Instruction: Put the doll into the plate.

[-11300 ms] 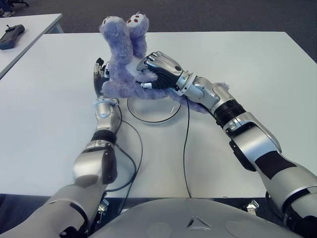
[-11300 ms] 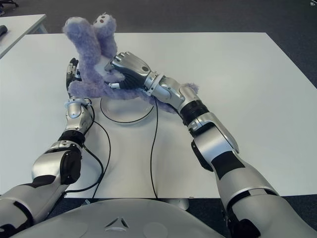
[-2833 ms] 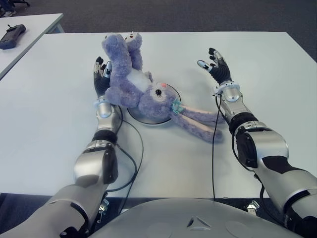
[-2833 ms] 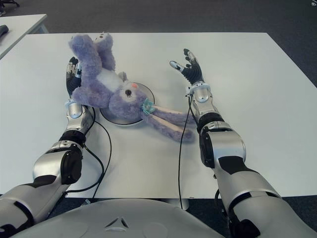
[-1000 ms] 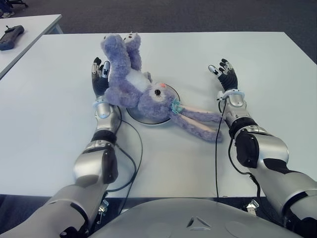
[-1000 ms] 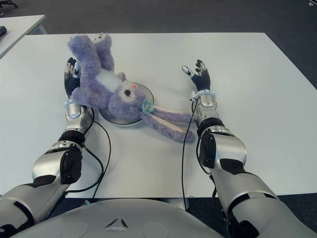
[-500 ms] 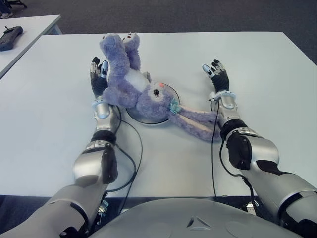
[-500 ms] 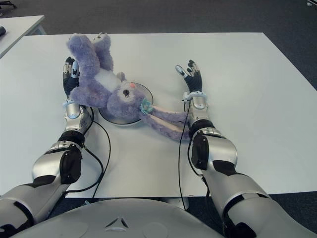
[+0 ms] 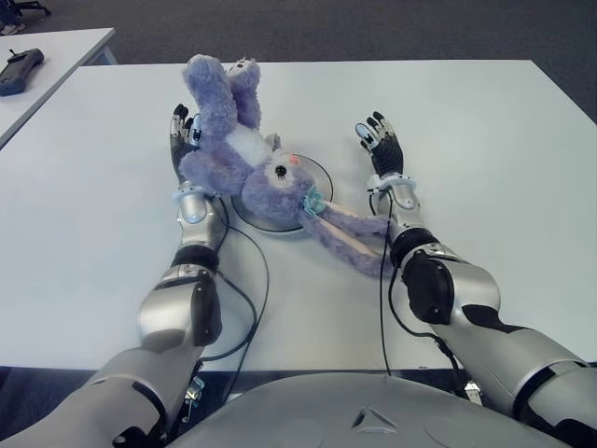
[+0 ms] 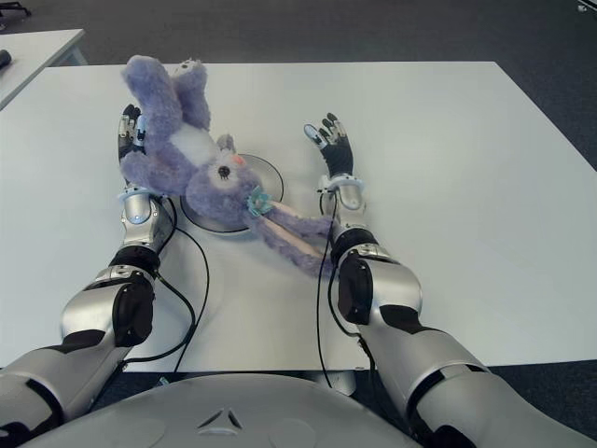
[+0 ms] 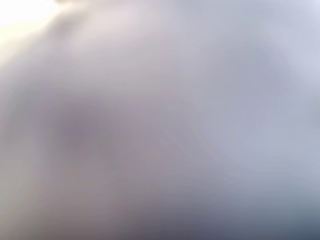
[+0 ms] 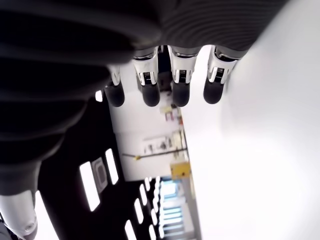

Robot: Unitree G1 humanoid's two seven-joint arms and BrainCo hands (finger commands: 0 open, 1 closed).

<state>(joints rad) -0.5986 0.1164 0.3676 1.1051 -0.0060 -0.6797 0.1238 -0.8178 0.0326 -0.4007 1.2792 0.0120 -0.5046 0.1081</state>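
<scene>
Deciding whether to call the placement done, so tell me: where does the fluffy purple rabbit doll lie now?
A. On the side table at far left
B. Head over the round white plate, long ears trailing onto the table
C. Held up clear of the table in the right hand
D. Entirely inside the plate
B: the fluffy purple rabbit doll has its head over the round white plate, its ears trailing onto the white table; the right hand is open and empty.

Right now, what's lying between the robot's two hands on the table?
In the left eye view, the purple doll spans the stretch between the left hand and the open right hand, over the plate; its ears trail toward the right forearm.
</scene>
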